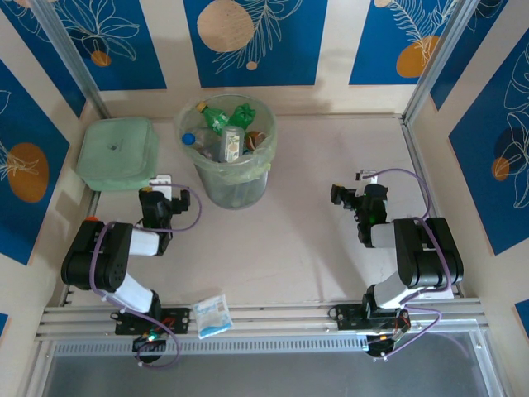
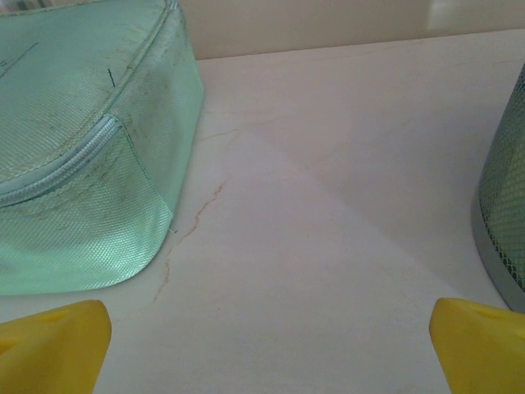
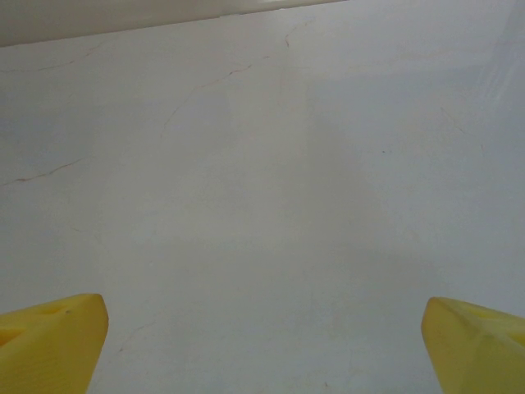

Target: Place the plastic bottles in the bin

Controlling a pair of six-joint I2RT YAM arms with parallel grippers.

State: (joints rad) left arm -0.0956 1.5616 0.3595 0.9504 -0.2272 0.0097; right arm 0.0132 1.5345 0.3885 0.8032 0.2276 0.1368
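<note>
Bottles of crushed clear and green plastic (image 1: 225, 132) lie heaped in the round translucent pale-green bin (image 1: 240, 188) from above, none on the pale surface (image 1: 289, 240); sorting looks finished, and only parking the arms remains. Lower bottles blur behind the liner. Left wrist: left pincer (image 2: 267, 349) apart, empty, near a mint zipped box (image 2: 82, 164). Right wrist: right pincer (image 3: 262, 345) apart, empty.

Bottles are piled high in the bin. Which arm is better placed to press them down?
Probably left. The left gripper, fingers open, sits right beside the bin; the right gripper is much farther away.
</note>
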